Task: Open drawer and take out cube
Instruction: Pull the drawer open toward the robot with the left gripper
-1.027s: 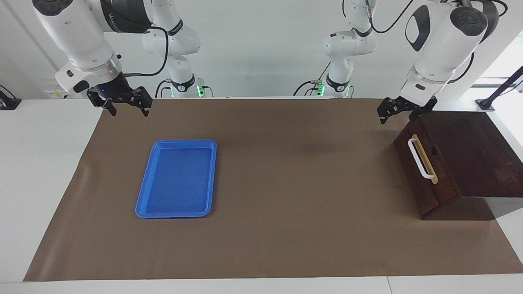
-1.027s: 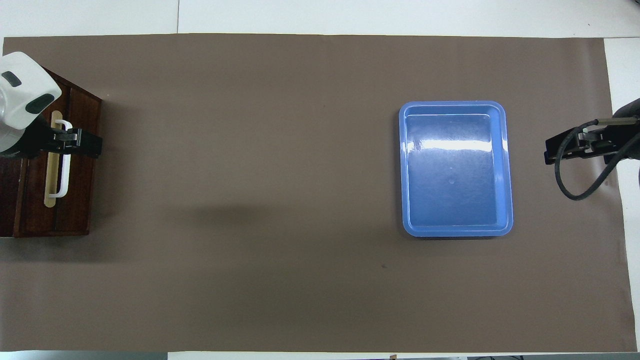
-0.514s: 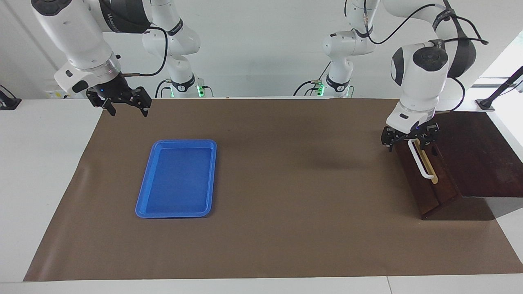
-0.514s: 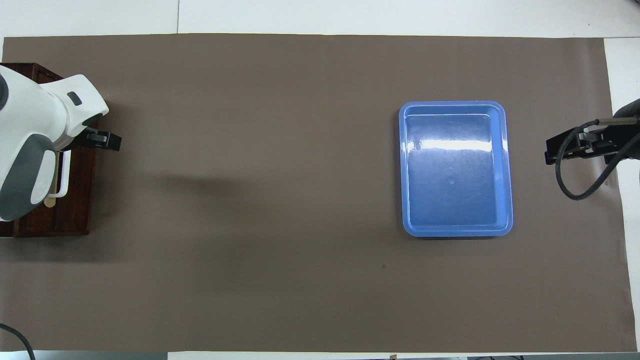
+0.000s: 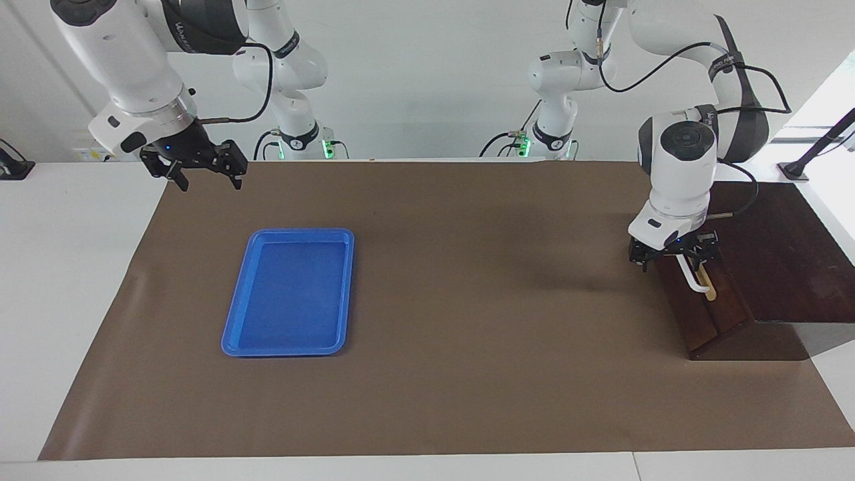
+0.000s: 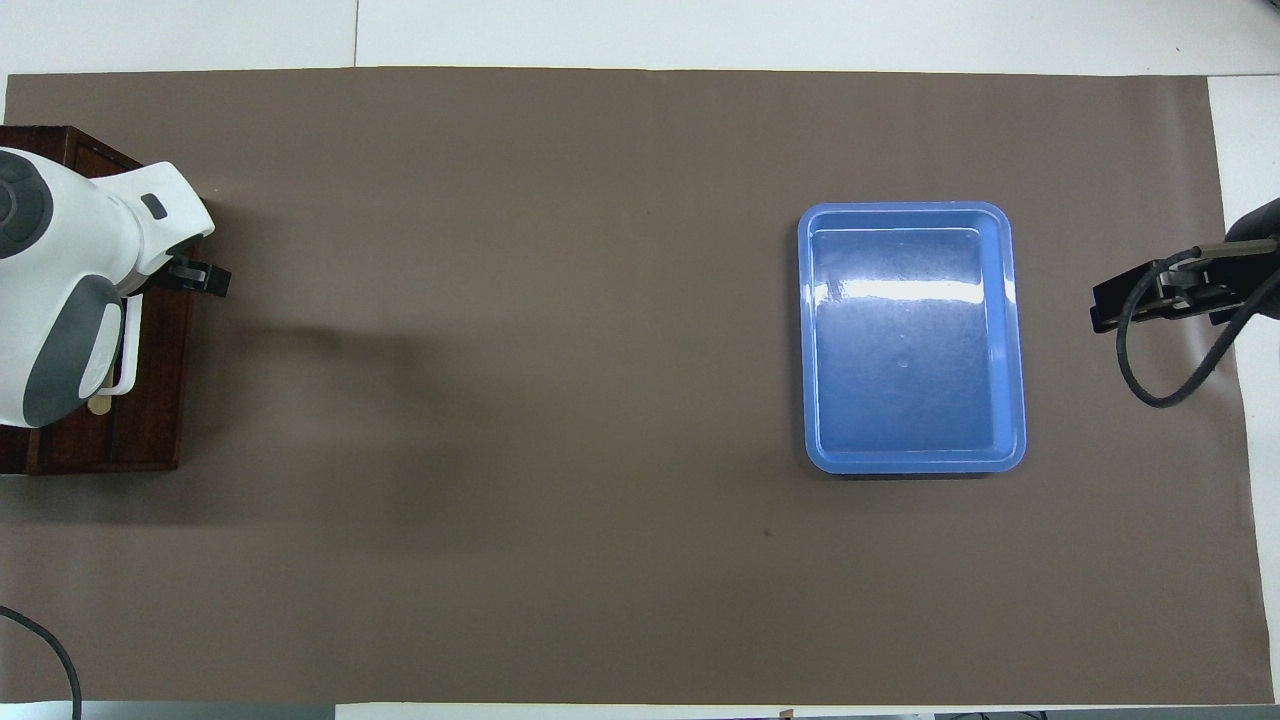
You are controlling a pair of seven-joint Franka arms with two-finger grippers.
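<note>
The dark wooden box (image 5: 781,260) stands at the left arm's end of the table. Its drawer (image 5: 701,317) is shut, with a white bar handle (image 5: 696,282) on a tan strip. My left gripper (image 5: 674,257) is down at the handle's end farther from the robots, fingers spread to either side of the bar. In the overhead view the left arm covers one end of the handle (image 6: 125,375), and one fingertip (image 6: 205,278) shows past the drawer front (image 6: 150,420). The cube is hidden. My right gripper (image 5: 207,175) waits open and empty in the air over the mat's edge at the right arm's end.
A blue tray (image 5: 290,290) lies empty on the brown mat (image 5: 467,334) toward the right arm's end; it also shows in the overhead view (image 6: 1010,335). A cable hangs from the right gripper (image 6: 1150,295).
My left gripper has come down from above the box's near corner to the drawer's handle. The right arm has stayed still.
</note>
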